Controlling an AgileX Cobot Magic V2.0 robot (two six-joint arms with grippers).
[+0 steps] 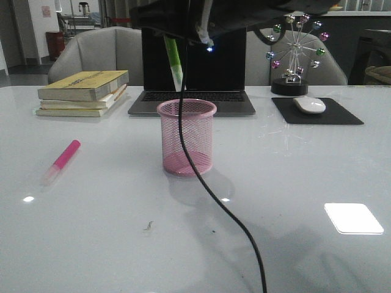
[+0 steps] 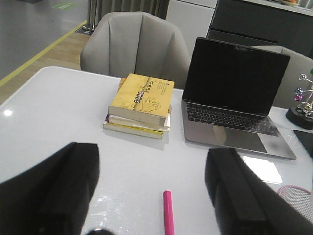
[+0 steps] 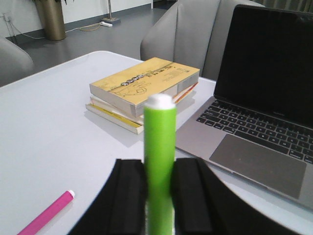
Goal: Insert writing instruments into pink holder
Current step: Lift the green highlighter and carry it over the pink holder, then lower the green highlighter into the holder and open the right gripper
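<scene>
The pink holder (image 1: 186, 137) stands upright in the middle of the table, its rim also showing in the left wrist view (image 2: 298, 196). Above and just behind it hangs the lime green marker (image 1: 173, 61), pale cap pointing down. My right gripper (image 3: 159, 196) is shut on that green marker (image 3: 159, 142). The hot pink marker (image 1: 61, 160) lies flat on the table to the left of the cup. My left gripper (image 2: 152, 152) hovers open over the pink marker (image 2: 168, 213), nothing between its fingers. The pink marker (image 3: 46, 214) also shows in the right wrist view.
A stack of books (image 1: 82, 91) lies at the back left, with an open laptop (image 1: 192, 67) behind the cup. A mouse (image 1: 310, 104) rests on a black pad (image 1: 342, 116) beside a ferris-wheel ornament (image 1: 296, 55). A black cable (image 1: 208, 189) hangs across the cup's front.
</scene>
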